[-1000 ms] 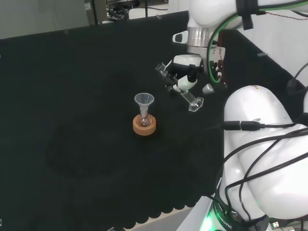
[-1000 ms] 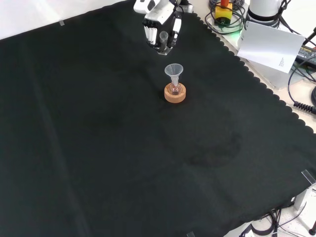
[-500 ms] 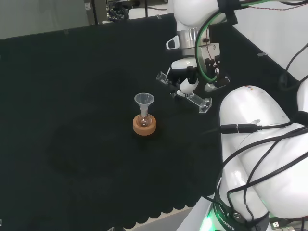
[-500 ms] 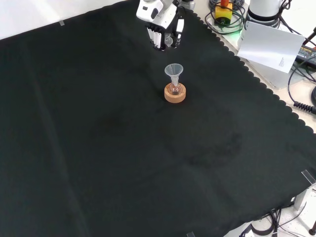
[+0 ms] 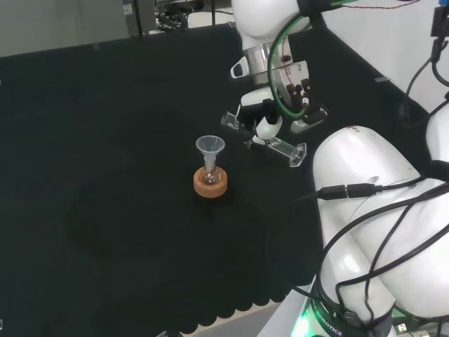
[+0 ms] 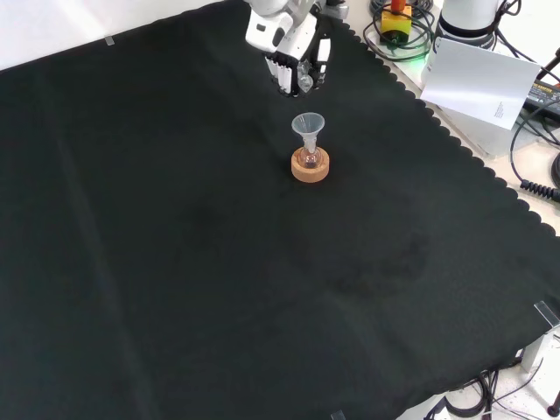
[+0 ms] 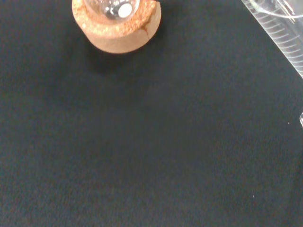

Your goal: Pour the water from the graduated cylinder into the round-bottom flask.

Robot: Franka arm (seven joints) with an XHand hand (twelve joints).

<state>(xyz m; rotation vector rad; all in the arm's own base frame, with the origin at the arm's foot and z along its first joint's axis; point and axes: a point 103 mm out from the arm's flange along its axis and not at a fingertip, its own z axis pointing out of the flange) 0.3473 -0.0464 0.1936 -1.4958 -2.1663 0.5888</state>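
From the head view I see the hand (image 5: pixel 261 121) has come down slightly over the last second and now hangs just right of and beyond the funnel (image 5: pixel 210 146). Its fingers are curled round the graduated cylinder (image 5: pixel 280 146), which lies tilted nearly flat, its mouth end (image 5: pixel 231 119) poking out toward the funnel and its clear base (image 5: pixel 297 153) out to the right; a second ago the cylinder hung more steeply with the base lower. The mouth is near the funnel's rim but apart from it, not over it. I cannot tell from these views whether any water sits in the cylinder. In the front view the hand (image 6: pixel 293 54) has come nearer to the flask than before, with its black fingers (image 6: pixel 282 73) pointing down at the cloth (image 6: pixel 175 262), though it is short of the funnel (image 6: pixel 307 123) and on its far side. The round-bottom flask (image 6: pixel 308 157) sits in its cork ring (image 6: pixel 311 169) with the funnel in its neck, and that set has not moved at all. At the wrist camera I see the cork ring (image 7: pixel 116 35) with the flask's glass bulb (image 7: pixel 111 7) in it, and the ribbed clear wall of the cylinder (image 7: pixel 284 40) close by, apart from the ring.
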